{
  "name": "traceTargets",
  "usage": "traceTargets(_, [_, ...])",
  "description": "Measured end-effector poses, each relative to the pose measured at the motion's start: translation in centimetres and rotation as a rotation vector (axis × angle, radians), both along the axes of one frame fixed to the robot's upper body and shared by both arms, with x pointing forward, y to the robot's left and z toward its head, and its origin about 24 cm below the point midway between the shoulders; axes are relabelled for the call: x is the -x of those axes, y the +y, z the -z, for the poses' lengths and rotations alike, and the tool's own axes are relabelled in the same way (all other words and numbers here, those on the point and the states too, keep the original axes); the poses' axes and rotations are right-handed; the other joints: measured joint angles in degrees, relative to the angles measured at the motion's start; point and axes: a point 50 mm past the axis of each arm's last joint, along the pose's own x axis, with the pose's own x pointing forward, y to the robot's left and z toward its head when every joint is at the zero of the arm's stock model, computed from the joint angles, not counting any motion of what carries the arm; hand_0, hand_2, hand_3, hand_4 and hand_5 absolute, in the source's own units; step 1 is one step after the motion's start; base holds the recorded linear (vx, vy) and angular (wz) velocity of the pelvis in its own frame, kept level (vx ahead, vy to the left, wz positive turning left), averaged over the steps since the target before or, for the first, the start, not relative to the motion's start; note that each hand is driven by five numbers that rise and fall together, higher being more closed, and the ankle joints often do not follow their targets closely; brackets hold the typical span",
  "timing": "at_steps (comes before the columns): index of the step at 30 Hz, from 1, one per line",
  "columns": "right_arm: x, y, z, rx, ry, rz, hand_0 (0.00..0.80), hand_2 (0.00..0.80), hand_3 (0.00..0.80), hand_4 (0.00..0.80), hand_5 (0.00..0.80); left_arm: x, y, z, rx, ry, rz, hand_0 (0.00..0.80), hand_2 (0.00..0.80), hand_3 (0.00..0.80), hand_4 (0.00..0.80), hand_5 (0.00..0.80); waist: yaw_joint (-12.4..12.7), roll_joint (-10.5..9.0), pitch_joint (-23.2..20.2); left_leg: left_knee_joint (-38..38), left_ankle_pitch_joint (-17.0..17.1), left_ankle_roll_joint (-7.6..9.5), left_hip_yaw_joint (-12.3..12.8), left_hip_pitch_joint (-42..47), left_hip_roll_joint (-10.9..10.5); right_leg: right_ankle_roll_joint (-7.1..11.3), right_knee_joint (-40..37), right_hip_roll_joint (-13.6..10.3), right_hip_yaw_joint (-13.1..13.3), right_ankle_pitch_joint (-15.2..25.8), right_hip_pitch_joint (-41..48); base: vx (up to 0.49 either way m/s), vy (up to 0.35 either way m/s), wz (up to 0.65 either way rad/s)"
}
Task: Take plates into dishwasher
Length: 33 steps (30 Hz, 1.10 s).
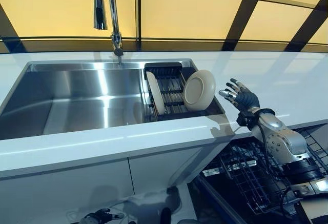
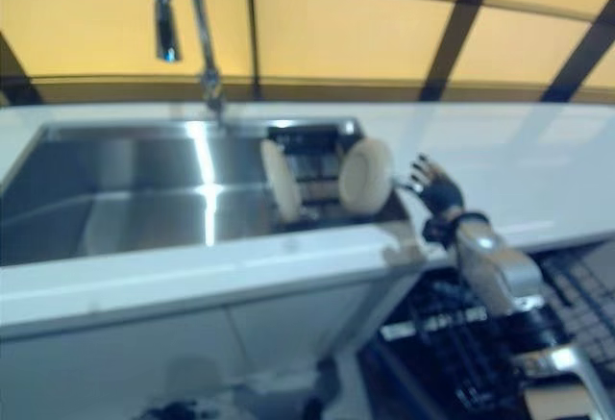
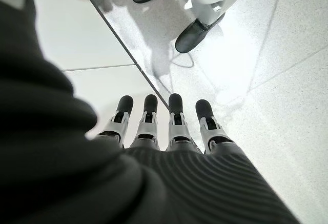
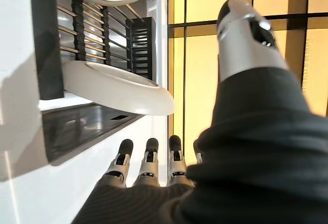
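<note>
A: Looking at the plates first. One plate [image 1: 199,90] leans in the dark rack [image 1: 169,88], on the side nearest the right hand [image 1: 241,99]. Another plate [image 1: 155,93] stands on its edge on the rack's far side.

B: Will they be hard to lift?

A: I think so. They look hard, smooth and a bit heavy. They could slip and break. I would grab the near one by its top rim, thumb on one face, fingers on the other.

B: Is the hand holding one?

A: No. Its fingers are spread wide, just beside the rack, touching nothing.

B: And around that?

A: The rack sits in the sink [image 1: 77,101]. The dishwasher basket [image 1: 256,180] is below the hand. The left hand [image 3: 164,131] hangs low, fingers straight, holding nothing.
</note>
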Motion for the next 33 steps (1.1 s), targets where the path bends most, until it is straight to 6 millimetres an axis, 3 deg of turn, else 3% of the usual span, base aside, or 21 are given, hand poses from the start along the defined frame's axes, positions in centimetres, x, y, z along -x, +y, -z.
traceTargets(13, [-0.2, 0.3, 0.7, -0.040, 0.025, 0.015, 0.000, 0.000, 0.000, 0.000, 0.000, 0.0, 0.4, -0.1, -0.010, 0.003, 0.000, 0.000, 0.000, 0.000, 0.000, 0.000, 1.0, -0.84, 1.3, 0.0, 0.0, 0.04, -0.2, -0.4, 0.0, 0.02, 0.1, -0.1, -0.3, 0.0, -0.3, 0.000, 0.000, 0.00])
traceTargets(33, [-1.0, 1.6, -0.2, -0.101, 0.011, -0.009, 0.000, 0.000, 0.000, 0.000, 0.000, -0.5, 0.3, -0.2, -0.007, -0.002, 0.010, 0.000, 0.000, 0.000, 0.000, 0.000, 1.0, 0.63, 3.9, 0.0, 0.0, 0.05, -0.7, -0.7, 0.0, 0.19, 0.2, -0.1, -0.8, 0.0, -0.3, 0.000, 0.000, 0.00])
